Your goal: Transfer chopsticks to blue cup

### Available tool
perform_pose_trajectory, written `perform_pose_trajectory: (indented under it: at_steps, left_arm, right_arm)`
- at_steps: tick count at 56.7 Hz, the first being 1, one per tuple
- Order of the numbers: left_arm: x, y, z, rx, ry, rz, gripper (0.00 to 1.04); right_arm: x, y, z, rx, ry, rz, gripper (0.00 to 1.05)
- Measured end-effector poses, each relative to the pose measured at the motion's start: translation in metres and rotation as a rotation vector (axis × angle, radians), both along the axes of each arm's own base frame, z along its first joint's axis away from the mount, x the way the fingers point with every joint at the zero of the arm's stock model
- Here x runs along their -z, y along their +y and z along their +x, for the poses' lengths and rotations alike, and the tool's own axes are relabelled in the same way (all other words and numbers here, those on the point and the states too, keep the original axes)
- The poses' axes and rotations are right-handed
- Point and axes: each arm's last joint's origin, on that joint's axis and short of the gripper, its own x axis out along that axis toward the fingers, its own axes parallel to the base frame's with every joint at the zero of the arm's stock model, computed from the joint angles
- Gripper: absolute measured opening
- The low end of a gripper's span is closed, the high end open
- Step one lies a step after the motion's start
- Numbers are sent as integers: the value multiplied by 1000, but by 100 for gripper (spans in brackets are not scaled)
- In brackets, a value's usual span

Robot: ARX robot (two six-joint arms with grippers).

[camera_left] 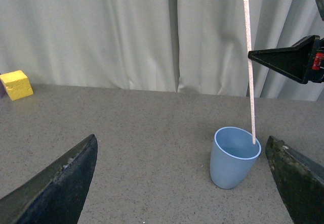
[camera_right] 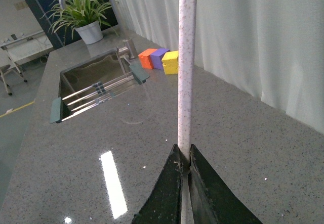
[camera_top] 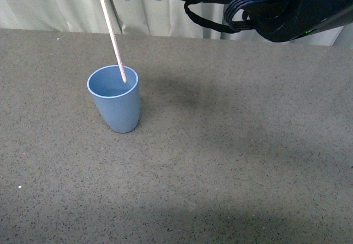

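The light-blue cup [camera_top: 115, 101] stands upright on the grey speckled counter, left of centre; it also shows in the left wrist view [camera_left: 234, 158]. My right gripper [camera_right: 185, 155] is shut on the pale chopstick [camera_right: 186, 67] and holds it nearly upright above the cup. The chopstick [camera_top: 113, 34] slants down and its lower tip sits just inside the cup's rim; the left wrist view shows the same chopstick [camera_left: 249, 72]. One right finger [camera_left: 288, 59] shows there beside the stick. My left gripper [camera_left: 180, 140] is open and empty, well above the counter, facing the cup.
My right arm [camera_top: 248, 1] spans the top of the front view. A yellow block [camera_left: 16, 84] lies by the curtain. The right wrist view shows orange [camera_right: 148, 58], purple [camera_right: 161, 58] and yellow [camera_right: 170, 62] blocks, a sink [camera_right: 96, 82] and a potted plant [camera_right: 83, 16].
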Motion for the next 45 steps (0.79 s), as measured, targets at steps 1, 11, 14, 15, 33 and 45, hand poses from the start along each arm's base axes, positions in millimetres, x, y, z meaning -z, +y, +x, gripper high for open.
perform_pose_trajectory:
  at_steps: [1,11,14,15,33,45]
  left_arm:
    - [0,0,0,0,0,0,98]
    - [0,0,0,0,0,0,98]
    - [0,0,0,0,0,0,98]
    - [0,0,0,0,0,0,98]
    - [0,0,0,0,0,0,98]
    - [0,0,0,0,0,0,98]
  right_arm:
    - [0,1,0,-1,-1,0,1]
    - [6,10,2,-20,-10,-18,1]
    - [10,12,3,-23,-7,-26,1]
    - [11,13,4,-23,-5,-28,1]
    - [32,18,8,-23,23,-74,1]
    - [43,17,8,-21,49,-107,1]
